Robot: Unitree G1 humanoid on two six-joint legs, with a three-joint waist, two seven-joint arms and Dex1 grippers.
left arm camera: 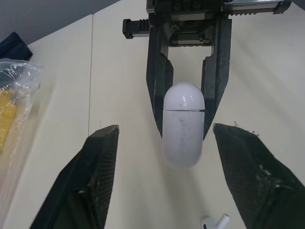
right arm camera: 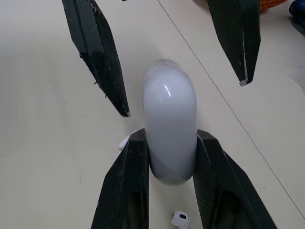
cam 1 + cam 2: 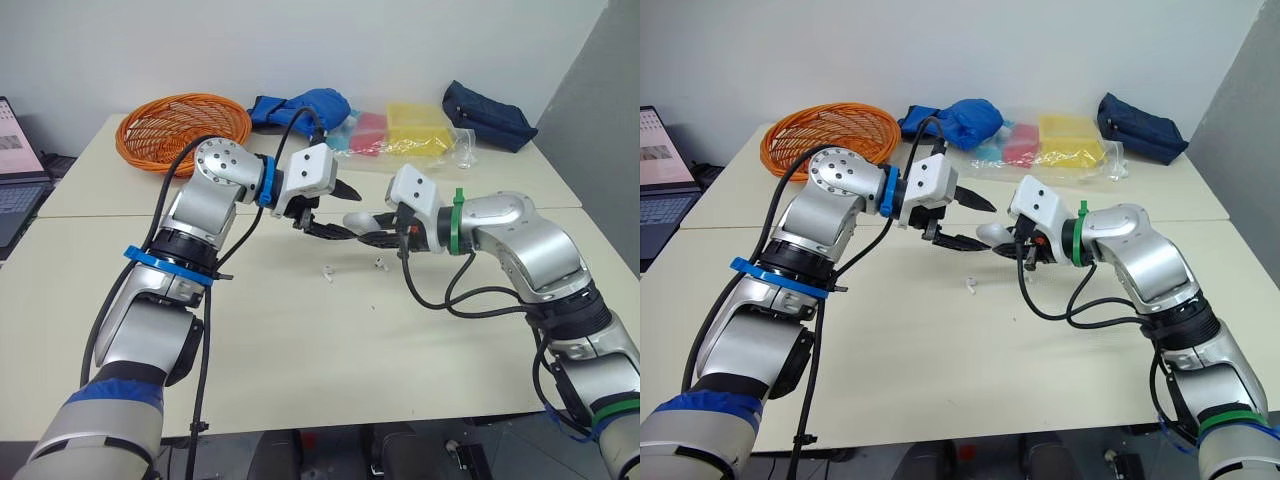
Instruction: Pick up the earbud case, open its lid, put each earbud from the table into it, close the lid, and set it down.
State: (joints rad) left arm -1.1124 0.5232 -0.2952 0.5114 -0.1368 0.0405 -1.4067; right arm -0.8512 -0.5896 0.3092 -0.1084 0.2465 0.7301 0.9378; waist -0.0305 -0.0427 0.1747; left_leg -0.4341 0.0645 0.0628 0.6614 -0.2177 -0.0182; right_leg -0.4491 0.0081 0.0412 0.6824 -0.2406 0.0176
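Note:
My right gripper (image 3: 373, 230) is shut on the white earbud case (image 2: 169, 129) and holds it well above the table with the lid closed. The case's rounded free end (image 3: 357, 219) points toward my left gripper (image 3: 346, 213). That gripper is open, one finger on each side of the free end and apart from it. On the table below lie two white earbuds, one (image 3: 327, 272) under the left gripper and the other (image 3: 380, 264) under the right gripper.
An orange wicker basket (image 3: 183, 128) stands at the back left. Along the far edge lie a blue cloth (image 3: 305, 105), a clear bag of yellow and pink items (image 3: 410, 130) and a dark blue pouch (image 3: 488, 115). A laptop (image 3: 15, 165) sits off the table's left side.

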